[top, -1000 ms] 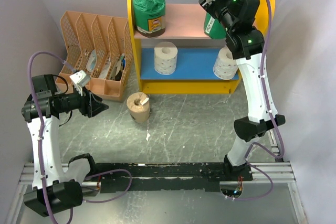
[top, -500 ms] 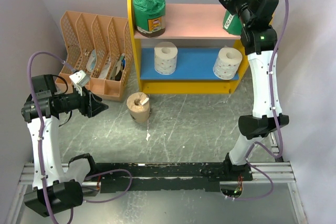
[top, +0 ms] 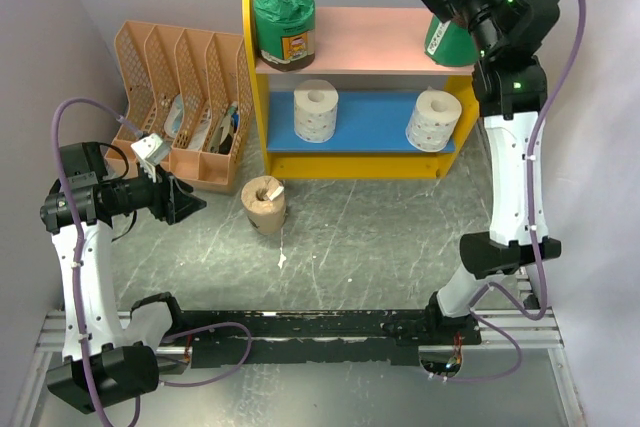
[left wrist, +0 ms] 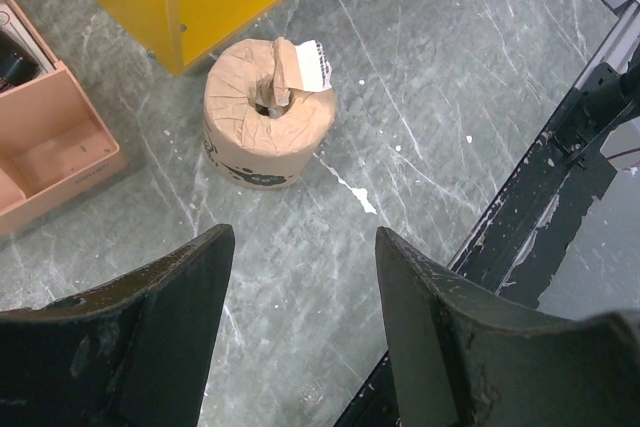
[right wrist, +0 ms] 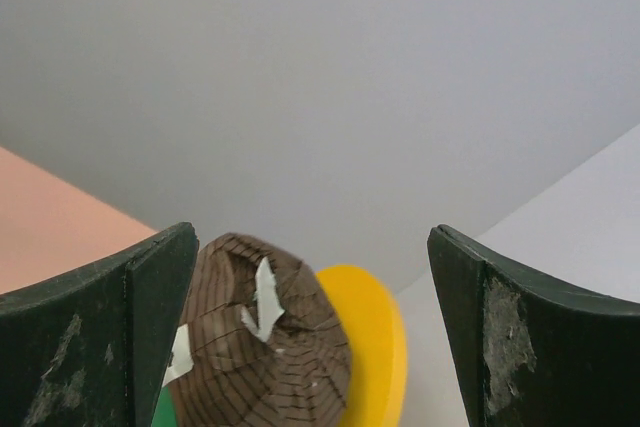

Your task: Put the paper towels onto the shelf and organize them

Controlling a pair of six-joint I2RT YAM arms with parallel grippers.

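Observation:
The shelf [top: 350, 42] holds a green-wrapped roll [top: 284, 22] upright at the left of its pink board. A second green-wrapped roll [top: 447, 39] sits tilted at the right end, against the yellow side panel [right wrist: 370, 337]. My right gripper [top: 442, 5] hovers over it, open wide. In the right wrist view the roll's brown end [right wrist: 265, 347] lies close to the left finger of the right gripper [right wrist: 310, 277]. Two white rolls [top: 316, 110] [top: 433, 119] stand on the blue board. The tan roll [top: 264, 203] [left wrist: 268, 117] stands on the table. My left gripper [top: 190, 202] [left wrist: 305, 247] is open, well short of it.
A peach slotted file organizer [top: 185, 97] [left wrist: 50, 137] with papers stands left of the shelf. Grey walls close in on both sides and behind. The black base rail [top: 330, 332] [left wrist: 560, 197] runs along the near edge of the marbled table.
My right gripper has opened wide and let go of the green-wrapped roll, and its arm has swung right and up over the shelf's right end. The left arm has stayed put.

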